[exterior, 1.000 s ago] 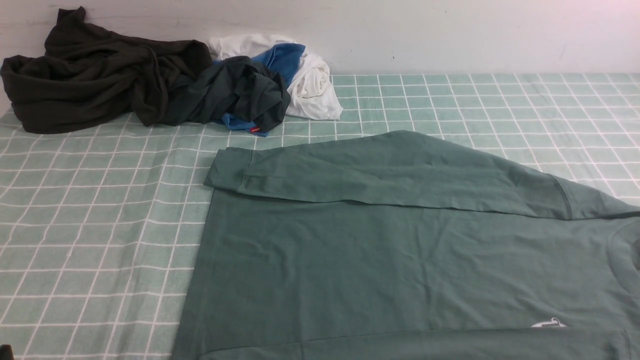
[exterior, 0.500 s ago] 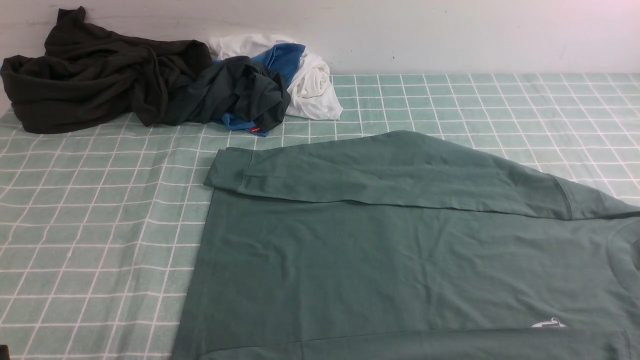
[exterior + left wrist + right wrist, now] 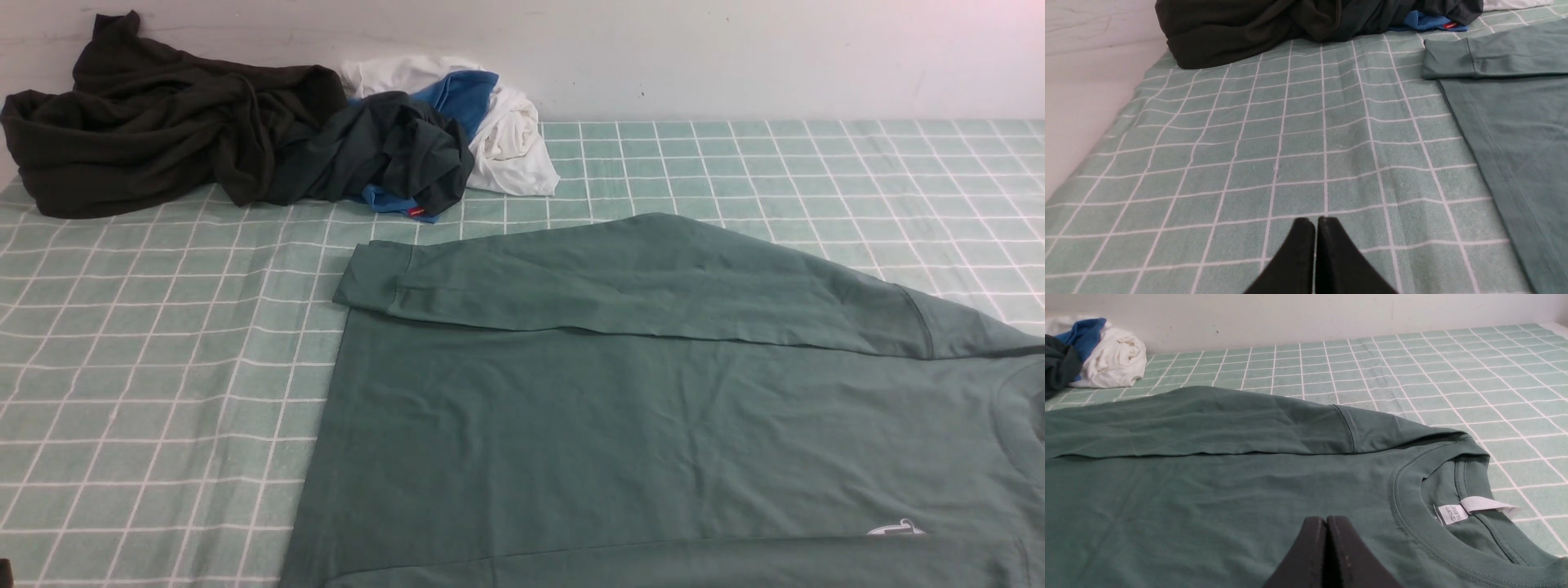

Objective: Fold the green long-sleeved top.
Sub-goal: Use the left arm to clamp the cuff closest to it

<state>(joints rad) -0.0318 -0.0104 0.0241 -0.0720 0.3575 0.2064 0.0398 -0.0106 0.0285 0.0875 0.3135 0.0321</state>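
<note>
The green long-sleeved top (image 3: 588, 425) lies spread on the gridded cloth (image 3: 147, 392), its far and near edges folded inward, its neck toward the right (a white tag (image 3: 1452, 514) peeks out there). The left gripper (image 3: 1316, 228) and the right gripper (image 3: 1326, 526) are both closed, gripping nothing.

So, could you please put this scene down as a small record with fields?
garment: green top, laid flat
far sleeve: folded in along the body
near sleeve: folded in, its edge by the white logo
neckline: toward the right
left gripper: shut, empty
right gripper: shut, empty
background: dark clothes, blue cloth, white cloth
</note>
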